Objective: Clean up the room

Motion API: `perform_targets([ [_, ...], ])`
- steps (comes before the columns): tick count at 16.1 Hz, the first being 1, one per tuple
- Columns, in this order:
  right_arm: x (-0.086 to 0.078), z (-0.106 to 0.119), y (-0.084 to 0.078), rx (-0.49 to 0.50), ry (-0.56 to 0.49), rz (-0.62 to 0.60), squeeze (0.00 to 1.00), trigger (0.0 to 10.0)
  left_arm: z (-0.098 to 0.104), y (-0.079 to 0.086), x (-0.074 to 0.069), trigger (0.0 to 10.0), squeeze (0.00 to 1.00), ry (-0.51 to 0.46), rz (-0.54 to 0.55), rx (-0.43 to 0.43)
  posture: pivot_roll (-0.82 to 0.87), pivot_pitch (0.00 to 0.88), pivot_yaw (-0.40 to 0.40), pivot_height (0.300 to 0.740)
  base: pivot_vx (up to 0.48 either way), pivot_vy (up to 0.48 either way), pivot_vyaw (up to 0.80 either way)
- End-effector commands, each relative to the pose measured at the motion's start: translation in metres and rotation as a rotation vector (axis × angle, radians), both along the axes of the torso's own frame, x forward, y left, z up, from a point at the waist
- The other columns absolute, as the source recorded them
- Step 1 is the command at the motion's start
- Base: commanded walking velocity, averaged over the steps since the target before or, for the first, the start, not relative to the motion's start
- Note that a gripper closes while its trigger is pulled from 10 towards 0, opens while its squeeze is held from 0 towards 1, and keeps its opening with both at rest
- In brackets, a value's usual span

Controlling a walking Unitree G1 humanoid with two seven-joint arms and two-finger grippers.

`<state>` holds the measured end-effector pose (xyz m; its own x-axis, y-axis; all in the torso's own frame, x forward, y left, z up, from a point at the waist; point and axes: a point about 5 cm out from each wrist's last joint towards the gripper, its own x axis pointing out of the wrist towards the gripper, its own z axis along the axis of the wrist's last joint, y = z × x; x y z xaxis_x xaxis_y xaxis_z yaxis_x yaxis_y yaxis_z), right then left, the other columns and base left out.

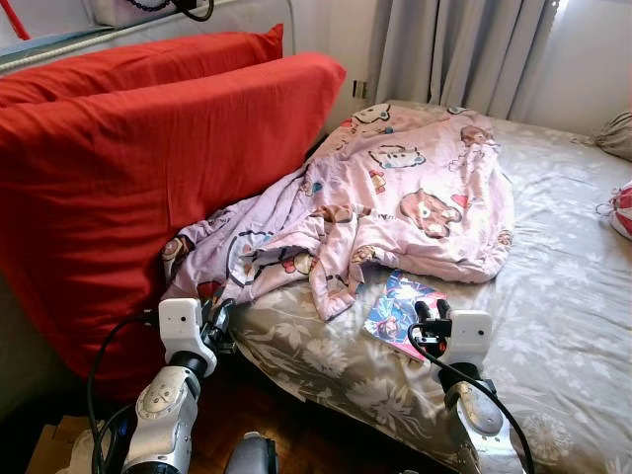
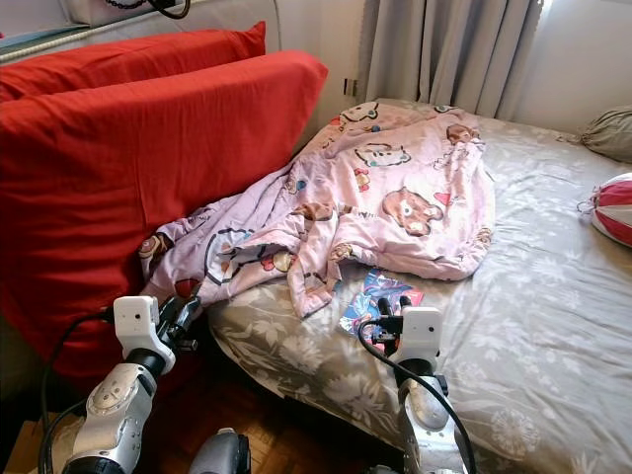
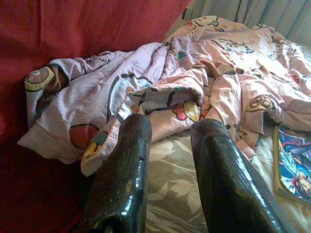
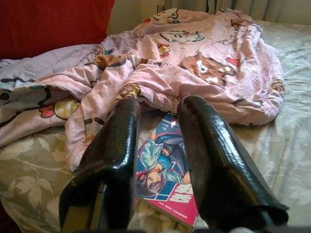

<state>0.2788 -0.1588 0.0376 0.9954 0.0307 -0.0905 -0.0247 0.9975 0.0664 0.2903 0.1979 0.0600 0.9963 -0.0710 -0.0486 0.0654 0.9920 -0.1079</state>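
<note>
A crumpled pink cartoon-print blanket (image 1: 395, 197) lies across the head half of the bed, one end pushed against the red pillows. A colourful comic book (image 1: 398, 306) rests flat on the sheet just below the blanket's edge. My right gripper (image 4: 160, 102) hovers low over the near end of the comic book (image 4: 163, 165), open, nothing between its fingers. My left gripper (image 3: 172, 124) is open too, near the bed's corner, pointing at the blanket's trailing end (image 3: 97, 121) by the pillows.
Two big red pillows (image 1: 128, 168) stand upright on the left. The bed (image 1: 563, 296) has a grey floral sheet. A red-and-white striped ball (image 2: 614, 207) and a grey cushion (image 2: 607, 133) lie at the far right. Curtains (image 1: 454, 49) hang behind. Wooden floor (image 1: 296, 434) is below.
</note>
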Motion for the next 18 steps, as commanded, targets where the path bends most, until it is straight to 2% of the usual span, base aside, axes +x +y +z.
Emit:
perform_targets([
  [1,0.001,0.003,0.000,-0.018,-0.006,0.017,0.00,10.0,0.006,0.000,0.003,10.0,0.00,-0.018,-0.003,-0.001,-0.01,0.000,-0.002,0.648,0.000,0.000,0.00],
  [4,0.000,0.005,0.006,-0.029,-0.033,0.065,0.00,10.0,0.009,-0.002,0.005,10.0,0.00,-0.027,-0.006,-0.004,-0.01,0.000,-0.003,0.648,0.000,0.000,0.63],
  [5,-0.001,0.003,0.007,0.006,-0.018,0.047,0.00,10.0,0.009,-0.002,0.004,10.0,0.00,-0.027,-0.008,-0.005,-0.01,0.000,0.000,0.648,0.000,0.000,0.00],
  [12,-0.002,0.001,0.008,0.007,-0.011,0.048,0.00,10.0,0.011,-0.004,0.005,10.0,0.00,-0.025,-0.019,-0.009,-0.01,0.000,0.007,0.648,0.000,0.000,0.00],
  [16,-0.002,0.002,0.010,-0.009,-0.025,0.073,0.00,10.0,0.012,-0.003,0.006,10.0,0.00,-0.024,-0.009,-0.008,-0.01,0.000,0.009,0.648,0.265,0.000,0.00],
  [18,-0.002,0.004,0.013,-0.007,-0.035,0.082,0.00,10.0,0.013,-0.002,0.006,10.0,0.00,-0.026,-0.007,-0.011,-0.01,0.000,0.009,0.648,0.296,0.000,0.71],
])
